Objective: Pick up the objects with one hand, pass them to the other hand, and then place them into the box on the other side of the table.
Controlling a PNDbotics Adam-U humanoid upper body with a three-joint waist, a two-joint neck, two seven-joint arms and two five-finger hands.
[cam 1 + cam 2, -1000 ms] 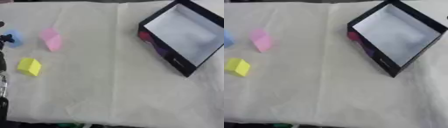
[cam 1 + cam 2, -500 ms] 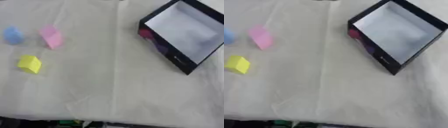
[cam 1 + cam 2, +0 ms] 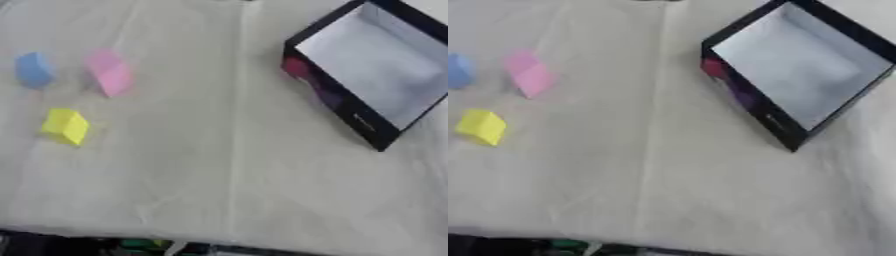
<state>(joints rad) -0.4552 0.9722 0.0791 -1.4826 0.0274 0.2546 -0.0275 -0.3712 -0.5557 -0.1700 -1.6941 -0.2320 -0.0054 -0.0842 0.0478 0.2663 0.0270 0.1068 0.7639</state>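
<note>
Blue block (image 3: 34,69), pink block (image 3: 108,72) and yellow block (image 3: 66,126) are waiting near the worktop's left edge; the box (image 3: 378,75) is sitting opposite, far-right. Neither hand is showing, finger state unknown.

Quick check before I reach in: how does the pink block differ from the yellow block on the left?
The pink block is pale pink and elongated, lying farther up the table; the yellow block is bright yellow and squatter, lying nearer the front edge and farther left. Both rest untouched on the white cloth, apart from each other and outside the black box.
</note>
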